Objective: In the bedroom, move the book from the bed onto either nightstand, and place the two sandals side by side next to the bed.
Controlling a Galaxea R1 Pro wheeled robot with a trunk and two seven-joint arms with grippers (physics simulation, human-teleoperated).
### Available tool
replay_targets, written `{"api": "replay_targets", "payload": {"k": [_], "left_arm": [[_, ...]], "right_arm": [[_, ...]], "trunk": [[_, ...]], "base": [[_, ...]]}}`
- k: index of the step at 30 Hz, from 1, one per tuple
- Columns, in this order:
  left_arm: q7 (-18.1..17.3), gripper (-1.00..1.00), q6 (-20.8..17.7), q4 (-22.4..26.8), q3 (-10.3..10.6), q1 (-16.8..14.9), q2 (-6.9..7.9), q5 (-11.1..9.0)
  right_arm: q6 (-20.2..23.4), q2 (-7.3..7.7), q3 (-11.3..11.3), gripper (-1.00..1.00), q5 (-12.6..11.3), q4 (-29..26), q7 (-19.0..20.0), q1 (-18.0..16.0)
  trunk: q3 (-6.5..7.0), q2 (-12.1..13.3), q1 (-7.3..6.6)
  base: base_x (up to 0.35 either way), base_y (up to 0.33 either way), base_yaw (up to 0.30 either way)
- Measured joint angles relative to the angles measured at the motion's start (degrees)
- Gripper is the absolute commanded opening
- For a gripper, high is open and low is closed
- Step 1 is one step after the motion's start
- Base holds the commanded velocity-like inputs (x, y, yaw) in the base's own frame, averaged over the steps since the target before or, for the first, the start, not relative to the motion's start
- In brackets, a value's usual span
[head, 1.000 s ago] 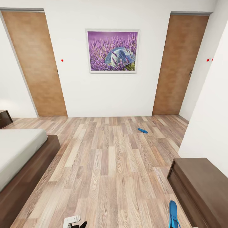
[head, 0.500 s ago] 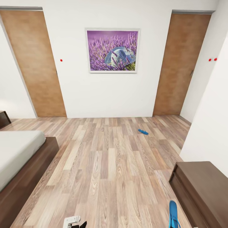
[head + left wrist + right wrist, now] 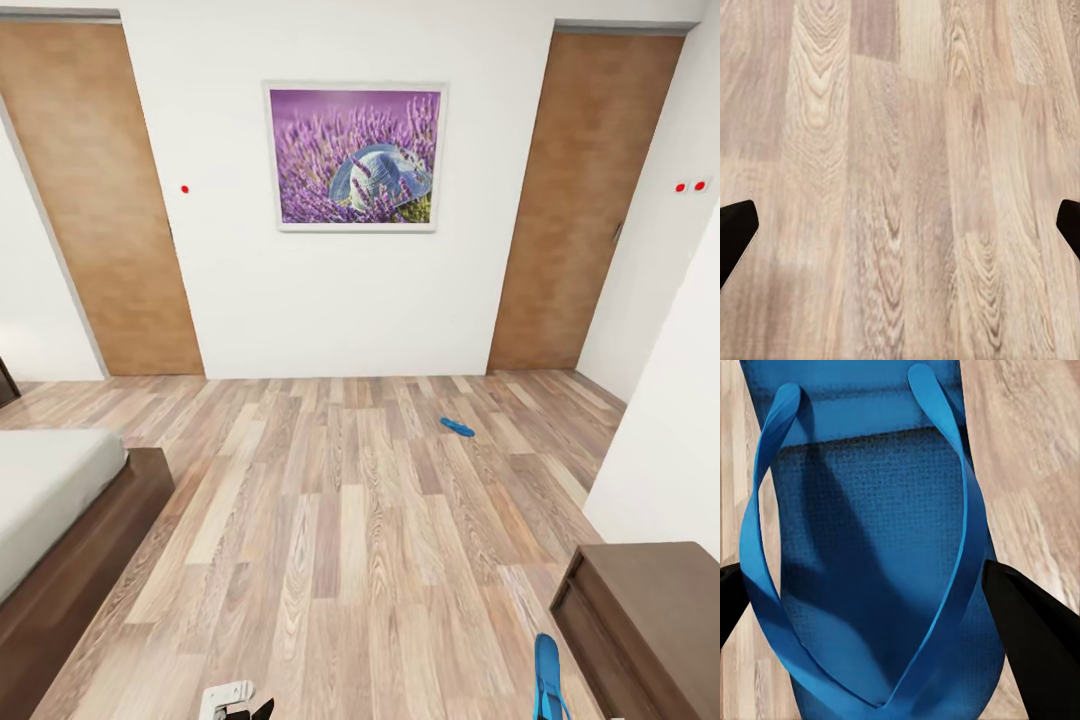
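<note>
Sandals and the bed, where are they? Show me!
Far sandal [image 3: 457, 427], head view, middle of its sole.
Held sandal [image 3: 870, 585], right wrist view, its footbed between the straps.
Bed [image 3: 45, 490], head view, mattress top.

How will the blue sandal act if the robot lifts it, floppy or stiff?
The sandal looks thin and flat with skinny straps, so it will probably bend and droop some. It seems light for its size. Its textured sole likely keeps it from slipping between the right gripper fingers.

Matt wood-plank floor [image 3: 340, 540], textured blue rubbery sandal [image 3: 870, 555], brown wooden doors [image 3: 100, 200]
</note>
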State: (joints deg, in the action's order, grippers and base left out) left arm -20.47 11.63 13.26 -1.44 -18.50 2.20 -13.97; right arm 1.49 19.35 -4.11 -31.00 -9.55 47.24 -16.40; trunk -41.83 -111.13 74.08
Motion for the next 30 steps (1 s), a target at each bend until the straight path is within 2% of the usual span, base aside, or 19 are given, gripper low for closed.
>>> {"api": "replay_targets", "payload": {"k": [22,25,28,30], "left_arm": [[0.0,1.00,0.0,0.0,-0.2,0.0,0.00,-0.2],[0.0,1.00,-0.1,0.0,-0.2,0.0,0.00,-0.2],[0.0,1.00,-0.1,0.0,-0.2,0.0,0.00,-0.2],[0.0,1.00,-0.1,0.0,-0.2,0.0,0.00,-0.2]], "right_arm": [[0.0,0.00,0.0,-1.00,0.0,0.0,-0.2,0.0],[0.4,0.00,-0.2,-1.00,0.0,0.0,-2.9,0.0],[0.6,0.02,-0.3,-1.00,-0.1,0.0,-7.9,0.0],[0.3,0.01,-0.2,-1.00,-0.1,-0.1,-8.9,0.0]], "trunk": [[0.00,0.0,0.00],[0.00,0.0,0.00],[0.00,0.0,0.00],[0.00,0.0,0.00]], "base": [[0.312,0.000,0.000],[0.322,0.000,0.000],[0.322,0.000,0.000],[0.322,0.000,0.000]]}}
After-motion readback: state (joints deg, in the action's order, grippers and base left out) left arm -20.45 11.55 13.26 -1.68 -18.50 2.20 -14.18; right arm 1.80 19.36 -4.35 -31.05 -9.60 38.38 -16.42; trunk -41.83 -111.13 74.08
